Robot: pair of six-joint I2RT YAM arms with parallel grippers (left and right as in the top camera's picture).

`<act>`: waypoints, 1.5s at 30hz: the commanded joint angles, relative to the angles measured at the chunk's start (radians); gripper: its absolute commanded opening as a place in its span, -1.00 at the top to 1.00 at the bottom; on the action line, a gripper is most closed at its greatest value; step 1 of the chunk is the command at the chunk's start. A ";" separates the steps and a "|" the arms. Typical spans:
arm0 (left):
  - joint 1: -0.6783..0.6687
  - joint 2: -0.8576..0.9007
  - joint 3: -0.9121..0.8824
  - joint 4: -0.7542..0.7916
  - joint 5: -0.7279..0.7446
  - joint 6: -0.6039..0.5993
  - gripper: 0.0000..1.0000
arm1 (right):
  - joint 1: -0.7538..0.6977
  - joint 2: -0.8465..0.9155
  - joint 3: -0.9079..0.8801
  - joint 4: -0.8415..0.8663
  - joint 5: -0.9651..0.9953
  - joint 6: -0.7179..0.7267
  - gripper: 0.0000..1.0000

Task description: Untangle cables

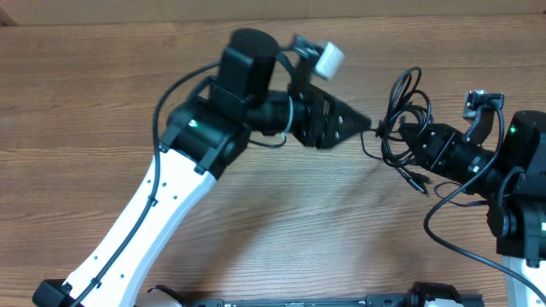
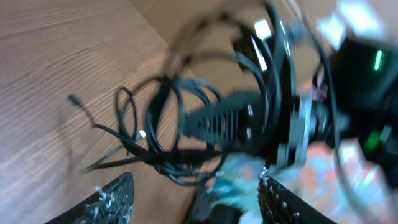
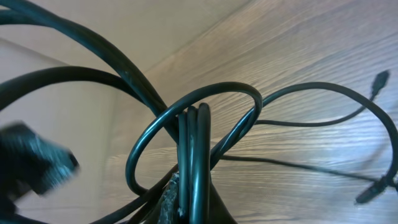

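The cables are a knot of thin black cords held up above the wooden table at the right. My right gripper is shut on several strands of it; in the right wrist view the cords run upright between the fingers. My left gripper points right, its tips at the knot's left edge. In the left wrist view its fingers are apart and empty, with the cable loops just ahead. Loose plug ends hang above the table.
The right arm's body and its thicker black wire stand at the right edge. The left arm's white link runs from the bottom left to the table's middle. The left wrist view is blurred.
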 commanded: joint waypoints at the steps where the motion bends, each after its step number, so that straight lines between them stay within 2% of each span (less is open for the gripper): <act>1: -0.044 -0.004 0.015 -0.037 0.001 0.322 -0.23 | 0.005 0.000 0.008 0.030 -0.072 0.095 0.92; 5: -0.089 -0.004 0.015 -0.086 -0.068 0.460 -0.30 | 0.005 -0.001 0.008 0.045 -0.124 0.150 0.92; 8: -0.105 -0.004 0.015 -0.089 -0.076 0.517 -0.38 | 0.005 0.000 0.008 0.048 -0.163 0.164 0.92; 17: -0.122 -0.004 0.015 -0.079 -0.241 0.531 -0.42 | 0.005 0.000 0.008 0.057 -0.337 0.167 0.92; 26: -0.119 -0.004 0.015 -0.013 -0.247 0.531 -0.44 | 0.005 0.000 0.008 0.055 -0.364 0.159 0.92; 27: -0.117 -0.004 0.015 -0.011 -0.248 0.531 -0.36 | 0.005 0.000 0.008 0.055 -0.364 0.159 0.92; 28: -0.117 -0.004 0.015 -0.009 -0.254 0.531 -0.16 | 0.005 0.000 0.008 0.055 -0.364 0.159 0.92; 30: -0.117 -0.004 0.015 -0.010 -0.277 0.531 0.38 | 0.005 0.000 0.008 0.056 -0.363 0.159 0.92; 35: -0.117 -0.004 0.015 -0.010 -0.291 0.531 0.92 | 0.005 0.000 0.008 0.064 -0.363 0.159 0.92; 40: -0.116 -0.004 0.015 -0.015 -0.386 0.530 0.92 | 0.005 0.000 0.008 0.063 -0.364 0.159 0.92; 45: -0.099 -0.004 0.015 -0.015 -0.601 0.465 0.92 | 0.005 0.000 0.008 0.063 -0.378 0.152 0.92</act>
